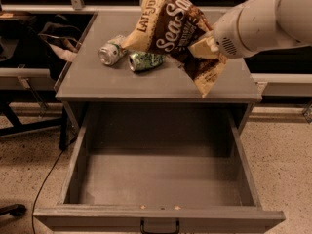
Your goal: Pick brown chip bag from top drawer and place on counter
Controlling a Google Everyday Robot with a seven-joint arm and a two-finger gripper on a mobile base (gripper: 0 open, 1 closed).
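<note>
**Chip bag held up over the counter, drawer open below**

The gripper point(204, 48) is above the right half of the counter point(161, 84), at the end of a thick white arm point(258, 21) that comes in from beyond the counter's right rear corner. Its pale fingers are clenched on the brown chip bag point(170, 30), pinching it at the right side of the pack.

The bag is lifted clear of the counter and slants across it. Its tan top end, lettered "Late July", points toward the counter's back edge. The dark middle with the white "Sea Salt" lettering is over the counter's centre. The crumpled lower corner hangs down near the counter's front edge, right of the middle. Whether that corner brushes the surface cannot be told.

Two crushed cans lie on their sides on the left half of the counter. A silver can point(111, 51) is further left, and a green can point(145, 60) is just beside it, nearer the counter's centre. The tan end of the bag overlaps the silver can in this view.

Directly under the counter's front edge the top drawer point(161, 177) is pulled far out, showing only its plain grey bottom and side walls. A dark handle point(160, 226) sits at the middle of its front panel, the point furthest from the counter.

Speckled floor point(278, 150) shows below the counter on both sides, and a thin dark cable point(44, 184) runs across it on the left
</note>
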